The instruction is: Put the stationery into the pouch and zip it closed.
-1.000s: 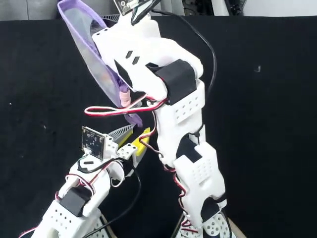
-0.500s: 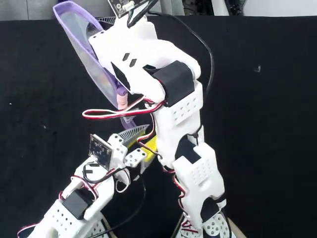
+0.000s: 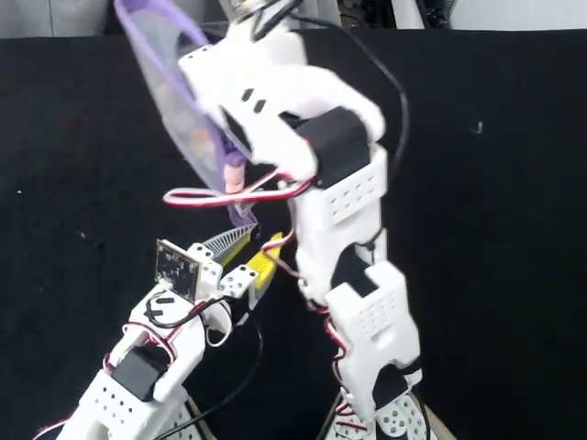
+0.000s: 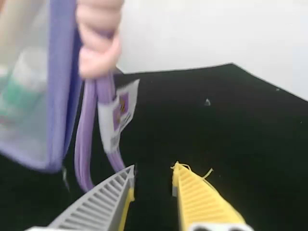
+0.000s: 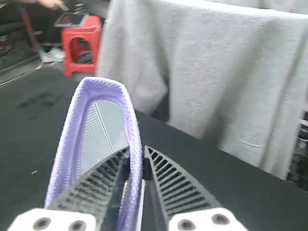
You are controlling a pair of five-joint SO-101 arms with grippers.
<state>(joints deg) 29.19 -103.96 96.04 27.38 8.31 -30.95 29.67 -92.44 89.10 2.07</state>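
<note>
The right arm stood tall over the black bench (image 3: 477,229) and held the purple mesh pouch (image 3: 179,96) high in the air, well clear of the surface and hanging on a slant. In the right wrist view the right claw (image 5: 136,161) was closed down on the woven purple rim of the pouch (image 5: 103,127), its two black ribbed fingers (image 5: 175,185) pinching the rim with almost no gap between them. At the lower end of the pouch we saw a pink zip pull (image 3: 235,174), and under it a thin purple strap (image 3: 240,213) dangling in a loop. The left arm sat low near the front of the bench, with the left claw (image 3: 260,240) raised so that its tips were just beside the bottom of that strap. In the left wrist view the left claw (image 4: 154,168) was partly open, one grey finger (image 4: 103,204) and one yellow finger (image 4: 197,202) set apart with bare bench (image 4: 231,125) showing between them, and it had hold of nothing. The strap (image 4: 86,144) hung just beside the grey finger's tip, and we could not tell whether the two touched. A small white label (image 4: 118,113) was sewn to the strap, and the zip pull (image 4: 98,43) sat where the strap met the purple edge of the pouch (image 4: 60,82). Through the mesh we made out pale and green shapes (image 4: 19,91) inside, too blurred to name. We could not tell whether the zip was closed. Behind the bench in the right wrist view hung a grey cloth (image 5: 216,72), with a red stool (image 5: 82,43) on the floor beside it.
</note>
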